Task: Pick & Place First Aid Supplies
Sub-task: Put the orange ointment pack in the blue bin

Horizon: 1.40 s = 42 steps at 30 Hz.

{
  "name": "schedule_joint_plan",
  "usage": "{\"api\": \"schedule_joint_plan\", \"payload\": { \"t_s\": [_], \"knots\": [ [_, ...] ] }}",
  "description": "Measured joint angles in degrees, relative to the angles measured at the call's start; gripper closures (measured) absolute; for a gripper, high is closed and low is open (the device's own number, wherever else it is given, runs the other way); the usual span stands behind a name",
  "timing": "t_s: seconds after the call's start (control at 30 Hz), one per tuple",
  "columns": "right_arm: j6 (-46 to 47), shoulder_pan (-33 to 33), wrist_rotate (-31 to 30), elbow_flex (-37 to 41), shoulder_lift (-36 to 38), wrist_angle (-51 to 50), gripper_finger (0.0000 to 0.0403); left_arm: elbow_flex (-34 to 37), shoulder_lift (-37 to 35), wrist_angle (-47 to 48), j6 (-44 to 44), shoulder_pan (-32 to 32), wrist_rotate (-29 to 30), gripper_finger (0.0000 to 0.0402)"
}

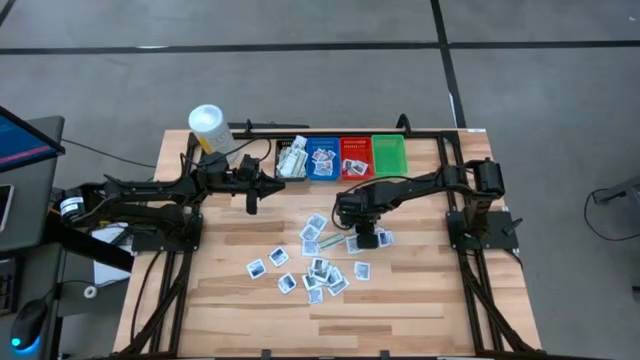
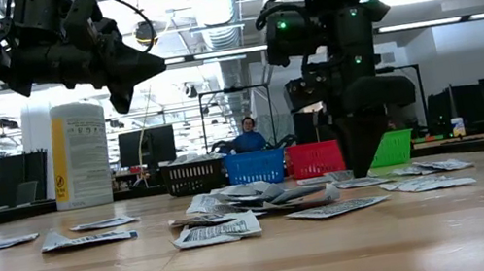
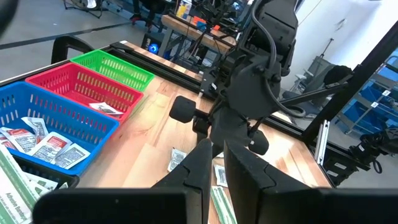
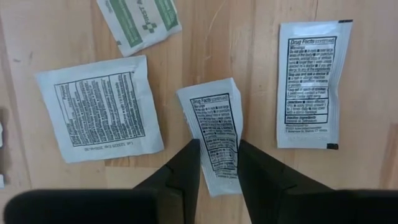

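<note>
Right pincer [image 4: 217,163] pointing straight down — fingers pinching packet [image 4: 214,134] on table [image 4: 249,37].

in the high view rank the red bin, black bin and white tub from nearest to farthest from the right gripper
Measured from the right gripper, low over the packets:
1. Red bin, in the bin row just beyond the gripper.
2. Black bin, at that row's left end.
3. White tub, near the table's far left corner, beside the left arm.

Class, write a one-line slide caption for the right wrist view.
Right gripper closing on a small drug-facts packet lying on the wooden table among other packets.
</note>
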<state>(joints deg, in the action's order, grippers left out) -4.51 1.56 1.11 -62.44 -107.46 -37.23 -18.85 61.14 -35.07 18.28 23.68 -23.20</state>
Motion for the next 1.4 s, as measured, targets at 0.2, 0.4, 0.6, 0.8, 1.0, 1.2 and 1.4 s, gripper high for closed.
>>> {"api": "schedule_joint_plan", "payload": {
  "t_s": [0.2,0.4,0.6,0.8,1.0,1.2,1.4],
  "knots": [
    [-1.95,0.25,0.60,-3.12,-0.41,-2.78,0.0314,0.00,0.00,0.00,0.00,0.00,-0.02,0.0358],
    [-2.95,0.61,0.97,-4.12,-0.37,-3.00,0.0343,0.00,0.00,0.00,0.00,0.00,-0.02,0.0358],
    [-2.97,0.81,2.10,-4.17,-0.25,-3.12,0.0380,0.00,0.00,0.07,0.00,0.00,-0.02,0.0358],
    [-2.97,0.81,2.14,-4.23,-0.17,-3.24,0.0398,0.00,0.00,0.11,0.00,0.00,-0.02,0.0358],
    [-3.02,0.81,2.12,-4.26,-0.15,-3.24,0.0401,0.00,0.00,0.11,0.00,0.00,-0.02,0.0358],
    [-3.04,0.81,2.12,-4.29,-0.04,-4.97,0.0402,0.00,0.00,0.14,0.00,0.00,-0.02,0.0358],
    [-3.04,0.81,2.12,-4.32,-0.04,-7.50,0.0402,0.00,0.00,0.15,-0.02,0.00,-0.04,0.0358]
  ]
}}
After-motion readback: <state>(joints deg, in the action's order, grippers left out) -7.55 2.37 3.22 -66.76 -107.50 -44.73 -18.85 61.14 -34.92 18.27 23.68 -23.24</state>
